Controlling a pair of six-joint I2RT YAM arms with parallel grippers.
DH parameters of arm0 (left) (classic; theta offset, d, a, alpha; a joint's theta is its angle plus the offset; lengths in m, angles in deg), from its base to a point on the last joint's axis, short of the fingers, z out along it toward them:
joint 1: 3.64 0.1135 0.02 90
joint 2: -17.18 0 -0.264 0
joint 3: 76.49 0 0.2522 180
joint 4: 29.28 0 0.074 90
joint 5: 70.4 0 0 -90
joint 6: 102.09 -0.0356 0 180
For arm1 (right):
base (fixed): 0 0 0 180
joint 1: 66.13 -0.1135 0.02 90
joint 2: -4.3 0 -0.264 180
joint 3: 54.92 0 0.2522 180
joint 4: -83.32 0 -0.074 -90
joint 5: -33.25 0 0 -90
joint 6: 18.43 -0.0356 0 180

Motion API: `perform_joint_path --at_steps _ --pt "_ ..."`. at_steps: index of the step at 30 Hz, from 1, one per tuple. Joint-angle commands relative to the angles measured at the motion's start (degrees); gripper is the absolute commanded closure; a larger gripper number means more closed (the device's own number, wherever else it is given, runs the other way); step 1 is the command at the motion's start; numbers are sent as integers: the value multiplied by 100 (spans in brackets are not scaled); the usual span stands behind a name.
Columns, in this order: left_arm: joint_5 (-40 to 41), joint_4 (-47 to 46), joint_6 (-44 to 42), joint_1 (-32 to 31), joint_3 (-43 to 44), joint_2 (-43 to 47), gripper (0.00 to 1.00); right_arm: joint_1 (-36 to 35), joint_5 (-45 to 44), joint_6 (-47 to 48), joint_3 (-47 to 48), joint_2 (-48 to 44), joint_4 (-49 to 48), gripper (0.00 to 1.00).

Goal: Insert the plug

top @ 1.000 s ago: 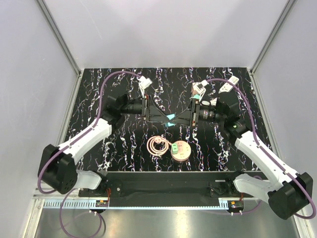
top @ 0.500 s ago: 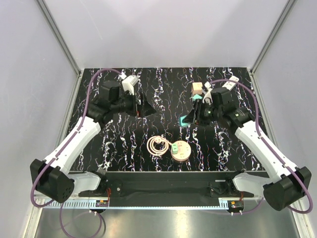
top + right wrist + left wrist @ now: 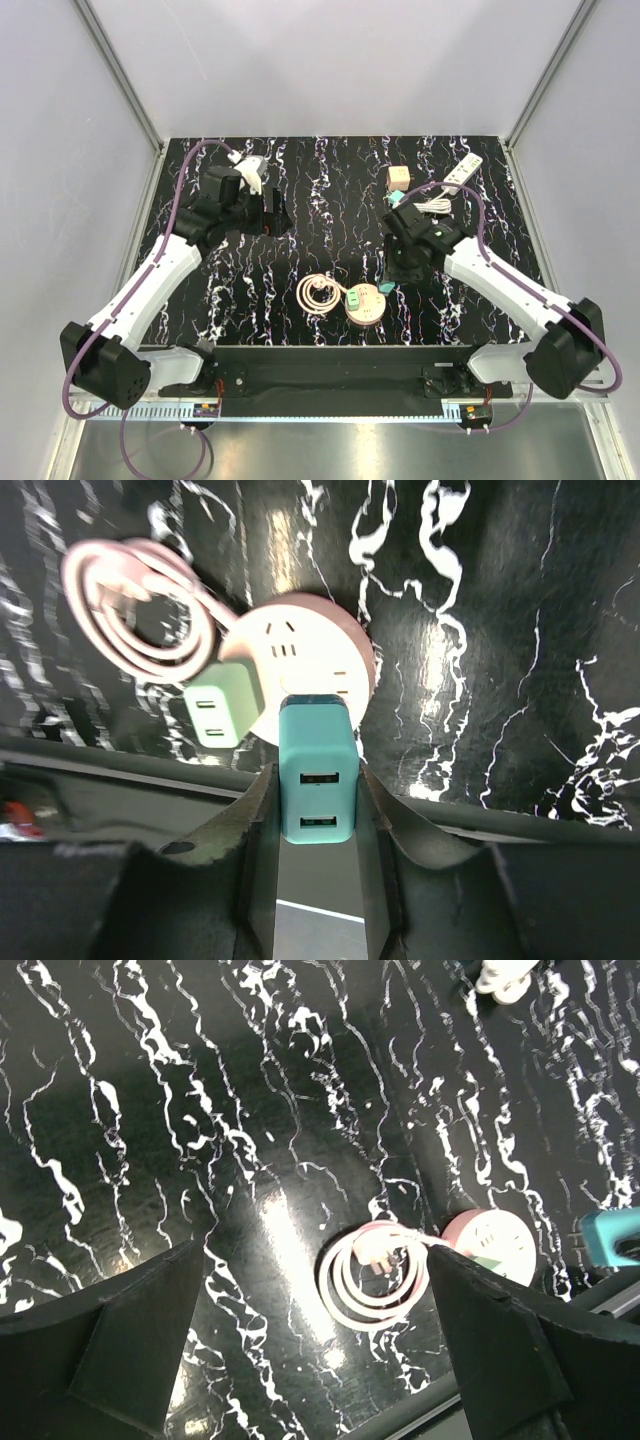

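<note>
The right claw [image 3: 318, 780] clamps the teal plug [image 3: 317, 742] between both fingers. It holds the plug above the rim of the round pink socket [image 3: 364, 305], on the side facing the worktop's [image 3: 330, 190] right edge, close to the middle of the near edge. Plug and socket do not touch. A green plug [image 3: 222, 705] sits in the socket, with the coiled cord [image 3: 318, 293] just beside it. The left claw [image 3: 315, 1345] hangs wide and empty toward the far left corner.
</note>
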Motion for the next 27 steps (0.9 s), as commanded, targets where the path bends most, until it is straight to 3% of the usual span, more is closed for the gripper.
perform_joint_path --at_steps 1,9,27 --pt "211 -144 -116 18 -21 201 1 -298 -640 -331 -10 259 43 100" --pt "237 -153 -107 18 -56 254 1 -589 -711 -630 -387 427 -387 100" --pt "237 -188 -90 9 -91 254 1 -686 -729 -384 -511 787 -695 100"
